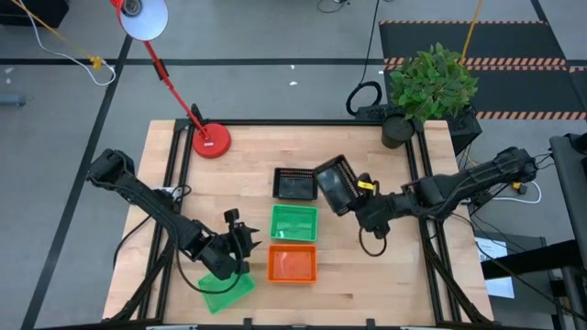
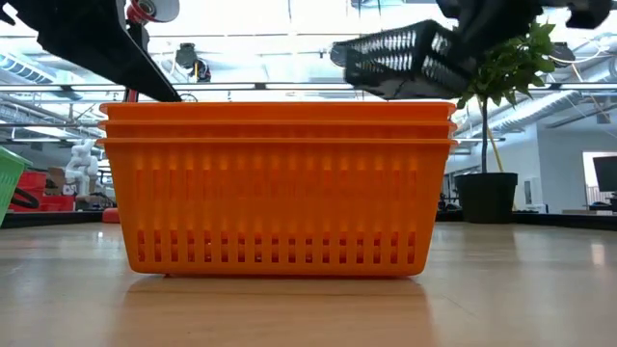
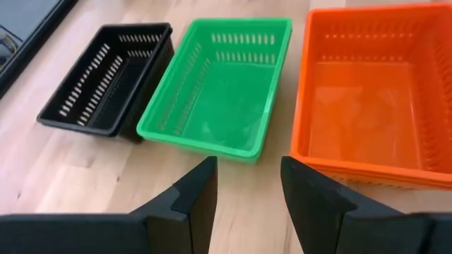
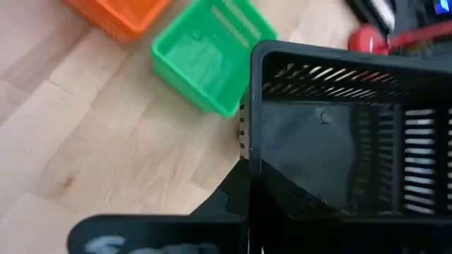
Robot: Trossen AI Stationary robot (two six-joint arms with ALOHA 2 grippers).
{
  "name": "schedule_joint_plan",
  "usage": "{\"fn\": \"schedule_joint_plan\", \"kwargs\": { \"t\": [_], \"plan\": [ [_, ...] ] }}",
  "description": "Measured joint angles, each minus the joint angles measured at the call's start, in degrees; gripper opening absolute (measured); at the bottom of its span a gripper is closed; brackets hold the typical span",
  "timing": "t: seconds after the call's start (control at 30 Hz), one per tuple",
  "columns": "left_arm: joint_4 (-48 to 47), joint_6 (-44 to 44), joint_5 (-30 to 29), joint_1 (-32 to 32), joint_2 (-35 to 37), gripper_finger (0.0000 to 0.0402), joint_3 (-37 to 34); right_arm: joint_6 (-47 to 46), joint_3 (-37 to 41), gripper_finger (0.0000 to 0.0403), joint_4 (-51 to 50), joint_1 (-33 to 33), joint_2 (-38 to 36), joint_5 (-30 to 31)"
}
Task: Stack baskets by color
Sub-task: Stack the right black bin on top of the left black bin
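Observation:
A black basket [image 1: 295, 183], a green basket [image 1: 293, 223] and a nested stack of orange baskets [image 1: 292, 264] stand in a row down the table's middle, each on its bottom. The low view shows three orange rims [image 2: 278, 125]. Another green basket [image 1: 227, 291] lies near the front left edge, partly under my left arm. My left gripper [image 1: 244, 242] [image 3: 247, 173] is open above the table with nothing between its fingers, facing the row. My right gripper [image 1: 351, 198] is shut on a second black basket [image 1: 334, 183] [image 2: 400, 60], raised right of the first. My right gripper holds the second black basket by the rim of one side wall [image 4: 248, 166]. One finger [image 4: 229, 201] shows outside that wall; the other shows inside the basket. The fingers slant down from the table's right side. The basket is tilted and lifted clear of the table.
A red lamp base [image 1: 211, 140] with its slanting red arm stands at the far left of the table. A potted plant [image 1: 429, 87] stands at the far right corner. Bare wood lies right of the basket row [image 1: 385, 275].

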State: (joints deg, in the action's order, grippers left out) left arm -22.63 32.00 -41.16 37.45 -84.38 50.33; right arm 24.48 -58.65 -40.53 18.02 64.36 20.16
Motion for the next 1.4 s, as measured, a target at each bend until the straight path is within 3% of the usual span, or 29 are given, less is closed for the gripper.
{"fn": "schedule_joint_plan", "kwargs": {
  "t": [0.33, 0.7, 1.03, 1.4],
  "plan": [
    [0.3, 0.2, 0.0, 0.0, 0.0, 0.0159, -0.2, 14.9, -8.4, 0.0001, -2.9, -8.2, 0.0, -11.6],
    [0.3, 0.2, 0.1, 0.0, 0.0, 0.0159, -0.2, 27.0, -16.1, 0.0000, -8.5, -13.3, 0.4, -17.5],
    [0.3, 0.1, 0.5, 0.0, 0.0, 0.0159, -0.2, 34.9, -25.0, 0.0000, -12.0, -17.9, 7.8, -24.3],
    [0.3, 0.0, 1.9, 0.0, 0.0, 0.0159, -0.2, 54.7, -30.9, 0.0000, -14.6, -21.7, 16.1, -27.1]
  ]
}}
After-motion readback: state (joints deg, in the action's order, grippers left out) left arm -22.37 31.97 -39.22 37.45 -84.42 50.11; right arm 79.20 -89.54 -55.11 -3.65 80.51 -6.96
